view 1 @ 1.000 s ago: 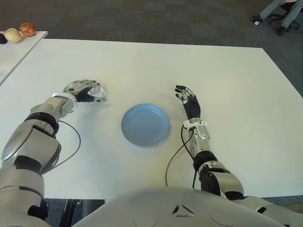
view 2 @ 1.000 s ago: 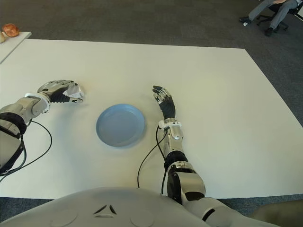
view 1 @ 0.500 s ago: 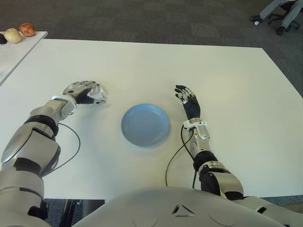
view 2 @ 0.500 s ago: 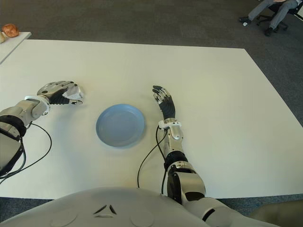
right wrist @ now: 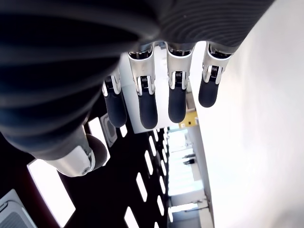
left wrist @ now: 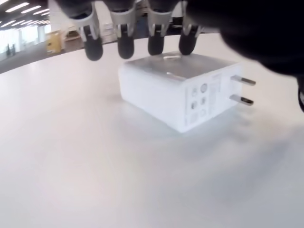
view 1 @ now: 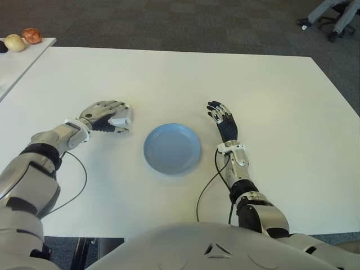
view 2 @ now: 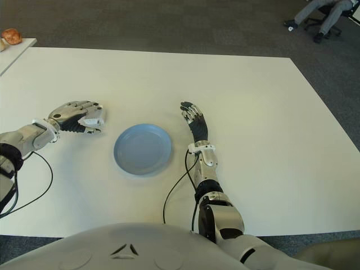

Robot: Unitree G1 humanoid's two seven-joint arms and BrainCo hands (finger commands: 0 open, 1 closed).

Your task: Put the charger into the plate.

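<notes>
Reaching over the charger (left wrist: 180,95), the left hand (view 1: 104,115) sits on the table (view 1: 169,73) to the left of the plate (view 1: 172,148), with a strip of bare tabletop between them. In the left wrist view the white charger lies flat on the table, its two prongs sticking out to one side, and four fingertips (left wrist: 124,45) hang just above and behind its top edge. The fingers curl loosely over it, but I cannot tell whether they actually press on it; it looks as if the grip is not closed and the charger rests on the table with its own weight. The plate holds nothing. The right hand (view 1: 223,119) shows just to the right of the plate, fingers partly curled and holding nothing. So the task appears to be at its start: the grasp is to be finished, then the lift, the short carry rightward and the release into the plate.
</notes>
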